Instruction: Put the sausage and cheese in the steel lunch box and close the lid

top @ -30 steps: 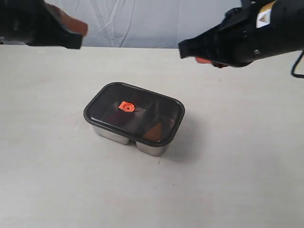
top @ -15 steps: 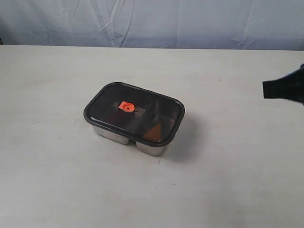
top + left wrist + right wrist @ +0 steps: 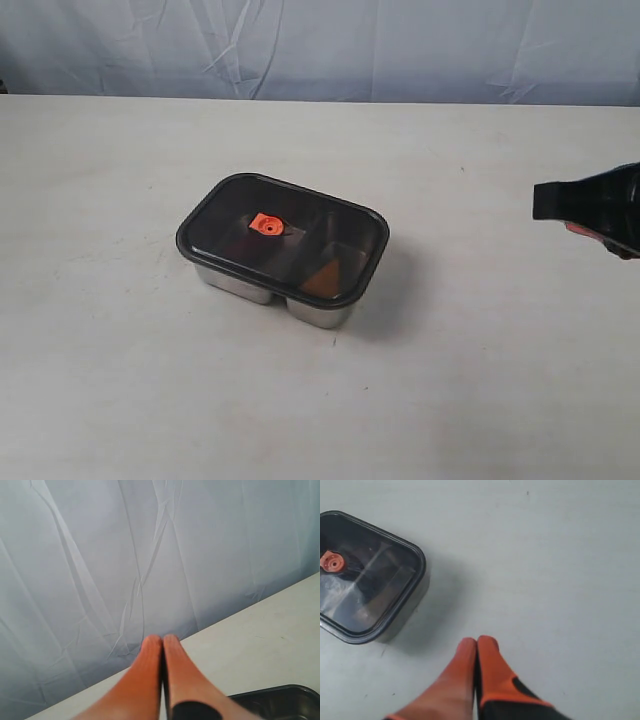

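Observation:
The steel lunch box point(image 3: 318, 311) stands mid-table with the dark see-through lid point(image 3: 305, 222) seated on it, its orange valve point(image 3: 266, 226) near the centre. Through the lid the yellow-orange cheese point(image 3: 325, 275) shows in one compartment; the sausage cannot be made out. My right gripper point(image 3: 548, 203) hovers at the right edge, far from the box and shut on nothing. In the right wrist view its gripper point(image 3: 477, 642) points at bare table beside the lid point(image 3: 375, 580). My left gripper point(image 3: 161, 640) is shut, empty and raised toward the backdrop, with a lid corner point(image 3: 285, 699) just visible.
A pale wrinkled backdrop point(image 3: 320, 45) runs along the far edge of the light table point(image 3: 120, 380). Nothing besides the lunch box rests on the table.
Both arms have pulled away from above the box. The left arm has left the exterior view; the right one swung to the right edge. The box and lid have not moved.

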`<move>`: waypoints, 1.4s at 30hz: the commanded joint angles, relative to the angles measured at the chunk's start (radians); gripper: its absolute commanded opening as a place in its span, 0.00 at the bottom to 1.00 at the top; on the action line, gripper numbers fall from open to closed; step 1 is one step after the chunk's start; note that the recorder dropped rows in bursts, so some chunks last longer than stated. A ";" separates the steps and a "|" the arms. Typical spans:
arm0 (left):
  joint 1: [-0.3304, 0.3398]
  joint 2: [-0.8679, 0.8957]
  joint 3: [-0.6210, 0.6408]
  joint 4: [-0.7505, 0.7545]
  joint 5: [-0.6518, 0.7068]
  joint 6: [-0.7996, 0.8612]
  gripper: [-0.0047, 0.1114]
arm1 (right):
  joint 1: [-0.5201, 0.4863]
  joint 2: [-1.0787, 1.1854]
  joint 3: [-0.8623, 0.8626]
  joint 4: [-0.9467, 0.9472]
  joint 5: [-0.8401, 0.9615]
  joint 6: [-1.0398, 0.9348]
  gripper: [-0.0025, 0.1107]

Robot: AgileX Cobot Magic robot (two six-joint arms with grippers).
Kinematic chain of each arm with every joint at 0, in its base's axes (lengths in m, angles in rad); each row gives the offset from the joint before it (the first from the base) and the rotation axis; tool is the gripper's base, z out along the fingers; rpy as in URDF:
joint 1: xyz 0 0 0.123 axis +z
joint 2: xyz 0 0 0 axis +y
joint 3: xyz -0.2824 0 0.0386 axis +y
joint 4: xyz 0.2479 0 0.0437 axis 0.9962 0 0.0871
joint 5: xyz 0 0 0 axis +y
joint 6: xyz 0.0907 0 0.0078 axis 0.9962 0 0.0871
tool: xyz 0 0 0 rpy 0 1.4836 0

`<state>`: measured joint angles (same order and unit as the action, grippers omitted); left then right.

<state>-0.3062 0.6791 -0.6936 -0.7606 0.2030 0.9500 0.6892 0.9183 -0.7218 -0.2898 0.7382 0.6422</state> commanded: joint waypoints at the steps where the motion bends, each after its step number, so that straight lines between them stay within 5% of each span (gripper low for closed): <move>1: -0.002 -0.005 0.004 0.003 -0.002 -0.005 0.04 | -0.003 -0.006 0.003 -0.115 -0.052 0.066 0.01; 5: -0.002 -0.005 0.004 0.003 0.001 -0.005 0.04 | -0.098 -0.081 0.003 -0.222 -0.052 0.102 0.01; 16: -0.002 -0.005 0.004 0.003 0.003 -0.005 0.04 | -0.622 -0.497 0.151 -0.268 -0.254 0.031 0.01; 22: -0.002 -0.005 0.004 0.003 -0.001 -0.005 0.04 | -0.629 -0.577 0.256 -0.151 -0.268 -0.062 0.01; 29: -0.002 -0.005 0.004 0.003 0.003 -0.005 0.04 | -0.631 -0.622 0.586 0.124 -0.641 -0.395 0.01; 37: -0.002 -0.005 0.004 0.003 0.003 -0.005 0.04 | -0.645 -0.760 0.649 0.244 -0.583 -0.563 0.01; 42: -0.002 -0.005 0.004 0.003 0.003 -0.005 0.04 | -0.796 -0.847 0.653 0.281 -0.475 -0.564 0.01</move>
<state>-0.3062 0.6791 -0.6936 -0.7606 0.2073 0.9500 -0.0630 0.1044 -0.0782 -0.0205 0.2269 0.0872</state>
